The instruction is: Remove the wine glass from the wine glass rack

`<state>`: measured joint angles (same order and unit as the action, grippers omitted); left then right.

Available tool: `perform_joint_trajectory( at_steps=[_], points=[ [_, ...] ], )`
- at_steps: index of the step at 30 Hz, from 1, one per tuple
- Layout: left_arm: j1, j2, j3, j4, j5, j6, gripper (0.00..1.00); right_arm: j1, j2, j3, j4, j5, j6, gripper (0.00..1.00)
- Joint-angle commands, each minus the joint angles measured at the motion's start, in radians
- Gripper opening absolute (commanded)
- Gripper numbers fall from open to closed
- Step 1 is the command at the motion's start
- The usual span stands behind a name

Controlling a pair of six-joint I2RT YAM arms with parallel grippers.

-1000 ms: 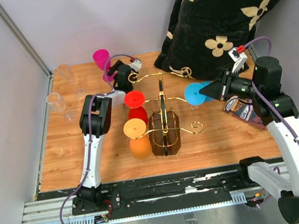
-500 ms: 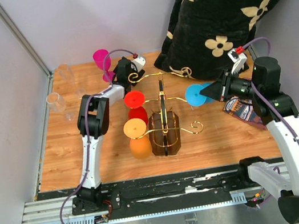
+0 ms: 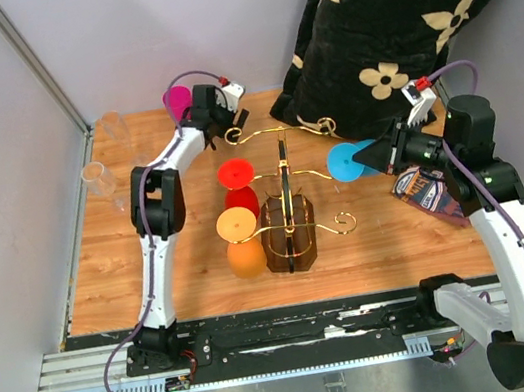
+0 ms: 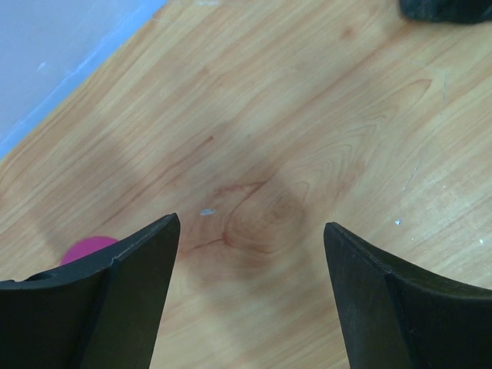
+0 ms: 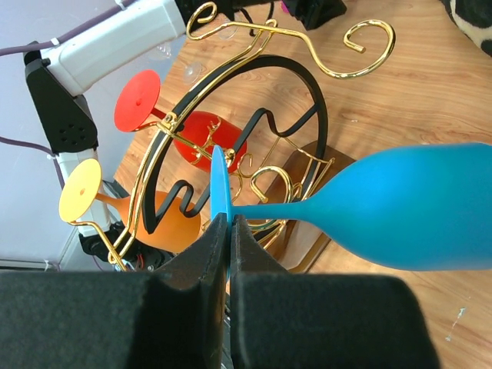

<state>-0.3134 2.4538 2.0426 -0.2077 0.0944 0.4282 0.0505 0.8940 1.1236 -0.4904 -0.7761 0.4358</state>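
Note:
The gold wire wine glass rack (image 3: 285, 184) with its dark brown base (image 3: 290, 242) stands mid-table; it also shows in the right wrist view (image 5: 261, 92). A red wine glass (image 3: 235, 175) and an orange one (image 3: 240, 240) hang on its left arms. My right gripper (image 3: 383, 152) is shut on the foot of a blue wine glass (image 3: 342, 162), held upside down just right of the rack; in the wrist view the foot (image 5: 220, 184) is pinched between the fingers (image 5: 231, 221), with the bowl (image 5: 407, 207) out to the right. My left gripper (image 3: 225, 119) is open and empty over bare wood (image 4: 250, 231) at the back.
A magenta glass (image 3: 176, 99) stands at the back left, partly behind the left arm. Two clear cups (image 3: 97, 176) stand near the left wall. A black floral cushion (image 3: 392, 11) fills the back right. A snack packet (image 3: 426, 192) lies under the right arm.
The left arm has stretched toward the back, carrying its open gripper away from the magenta glass. The right gripper has shifted slightly right with the blue glass.

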Motion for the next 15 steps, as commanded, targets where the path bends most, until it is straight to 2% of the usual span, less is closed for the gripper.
perform_joint_trajectory(
  at_steps=[1,4,12,15],
  points=[
    [0.036,-0.006,0.091,-0.115,0.152,-0.076,0.8,-0.019,-0.005,0.04,-0.002,0.022,-0.023,0.01],
    [0.049,-0.023,0.123,-0.132,0.205,-0.099,0.79,-0.02,-0.004,0.043,-0.007,0.028,-0.031,0.01],
    [0.101,-0.067,0.213,-0.108,0.424,-0.273,0.81,-0.025,-0.015,0.043,-0.044,0.084,-0.069,0.01],
    [0.118,-0.087,0.217,-0.075,0.537,-0.332,0.81,-0.026,-0.009,0.062,-0.054,0.083,-0.073,0.01]
  ],
)
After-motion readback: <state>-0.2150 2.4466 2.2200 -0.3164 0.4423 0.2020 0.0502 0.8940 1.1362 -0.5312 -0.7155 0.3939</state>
